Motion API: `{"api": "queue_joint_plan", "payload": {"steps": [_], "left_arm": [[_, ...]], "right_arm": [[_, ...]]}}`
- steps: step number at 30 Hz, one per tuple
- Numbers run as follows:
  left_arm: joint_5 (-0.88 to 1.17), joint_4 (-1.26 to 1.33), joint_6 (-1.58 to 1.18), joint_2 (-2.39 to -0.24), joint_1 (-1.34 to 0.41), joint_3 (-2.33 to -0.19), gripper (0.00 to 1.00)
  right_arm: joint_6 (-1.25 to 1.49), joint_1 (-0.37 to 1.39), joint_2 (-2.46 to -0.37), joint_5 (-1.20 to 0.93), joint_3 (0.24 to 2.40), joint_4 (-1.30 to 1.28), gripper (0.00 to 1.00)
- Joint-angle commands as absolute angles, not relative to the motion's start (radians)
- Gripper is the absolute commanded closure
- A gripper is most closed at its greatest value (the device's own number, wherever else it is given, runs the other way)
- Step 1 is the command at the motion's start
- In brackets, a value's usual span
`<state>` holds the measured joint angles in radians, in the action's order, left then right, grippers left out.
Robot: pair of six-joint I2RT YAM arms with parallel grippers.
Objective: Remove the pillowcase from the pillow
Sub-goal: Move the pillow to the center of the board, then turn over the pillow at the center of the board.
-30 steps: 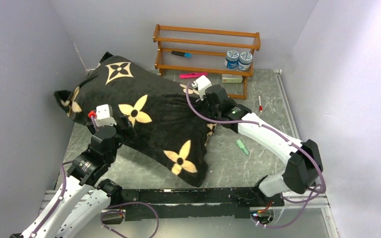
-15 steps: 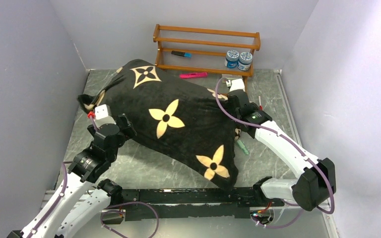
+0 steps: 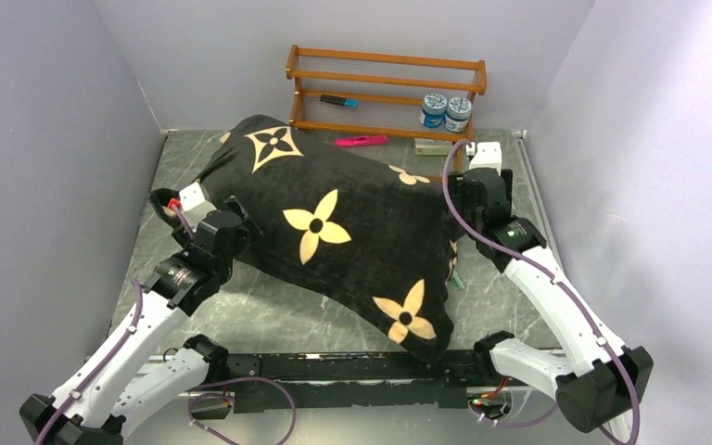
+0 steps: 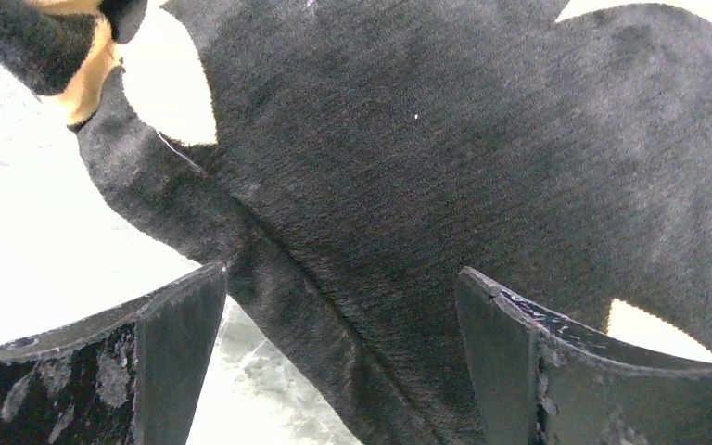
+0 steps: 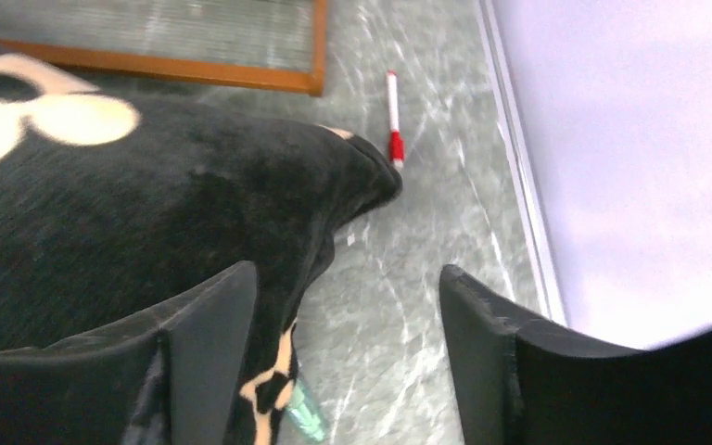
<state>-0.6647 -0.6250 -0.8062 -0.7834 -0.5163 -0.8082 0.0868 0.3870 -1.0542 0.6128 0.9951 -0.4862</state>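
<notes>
Once the right gripper (image 5: 345, 278) has released its corner, the pillowcase (image 3: 334, 222) rests on the surface (image 3: 269, 311), pillow hidden inside, not yet removed; both jaws stand wide, the left gripper (image 4: 341, 278) straddling a seam.

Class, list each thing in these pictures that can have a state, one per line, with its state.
pillowcase, on, stuffed full, lying on the table
pillow, hidden inside the pillowcase
left gripper, open, gripping nothing
right gripper, open, gripping nothing
red-capped pen, capped, lying flat
two jars, upright on the rack, lids on
</notes>
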Motion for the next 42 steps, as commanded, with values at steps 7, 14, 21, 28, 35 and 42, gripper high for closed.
{"api": "queue_joint_plan", "payload": {"steps": [7,14,21,28,35,42], "left_arm": [[-0.436,-0.565,-0.95,-0.873,-0.297,-0.806,0.02],[-0.252,-0.508,-0.956,-0.906,-0.137,-0.781,0.02],[-0.099,-0.481,-0.944,-0.917,-0.002,-0.75,0.02],[-0.086,-0.473,-0.926,-0.926,-0.002,-0.763,0.02],[-0.102,-0.472,-0.872,-0.903,-0.002,-0.767,0.02],[-0.152,-0.478,-0.827,-0.882,-0.046,-0.786,0.02]], "right_arm": [[-0.104,0.57,-0.999,0.313,1.098,-0.507,0.01],[-0.138,0.821,-1.025,0.294,1.135,-0.538,0.0],[-0.141,1.12,-1.085,0.415,1.167,-0.571,0.0],[-0.151,1.422,-1.239,0.592,1.184,-0.591,0.0],[-0.184,1.545,-1.431,0.741,1.198,-0.604,0.0],[-0.181,1.546,-1.611,0.897,1.155,-0.591,0.0]]}}
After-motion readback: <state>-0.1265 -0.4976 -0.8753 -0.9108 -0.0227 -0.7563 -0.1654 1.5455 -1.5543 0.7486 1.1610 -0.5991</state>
